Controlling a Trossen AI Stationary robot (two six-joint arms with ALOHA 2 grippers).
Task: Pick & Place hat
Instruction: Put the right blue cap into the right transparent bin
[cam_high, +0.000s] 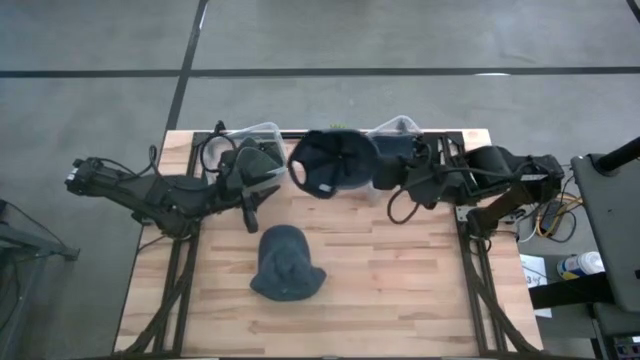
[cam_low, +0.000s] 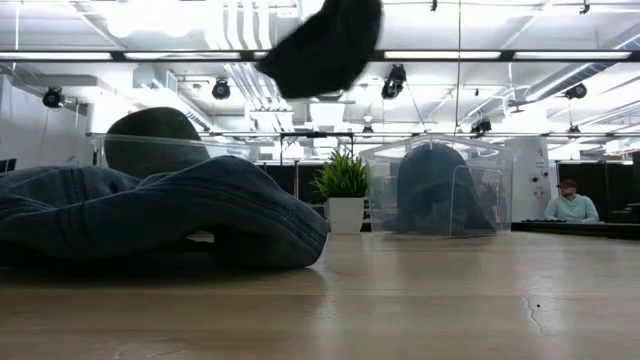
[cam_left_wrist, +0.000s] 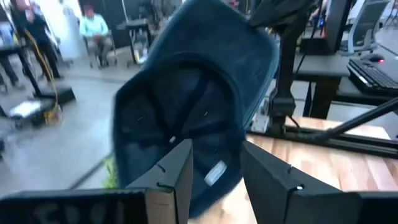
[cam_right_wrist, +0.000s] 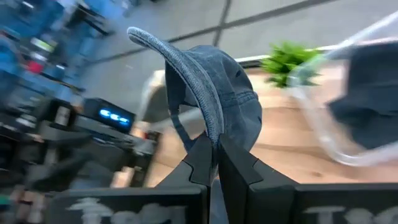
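Pinched on the raised cap's (cam_right_wrist: 214, 99) brim, your right gripper (cam_right_wrist: 214, 158) is mid-carry; left gripper (cam_left_wrist: 214, 168), fingers apart, faces it; next, hand the cap over to it.

The raised cap (cam_low: 325, 45) is cut off by the low view's top edge, hiding whatever holds it there. On the counter (cam_low: 420, 300), the denim hat (cam_low: 150, 215) runs past the left edge. Beyond, a seated person (cam_low: 572, 203) appears too small for detail.
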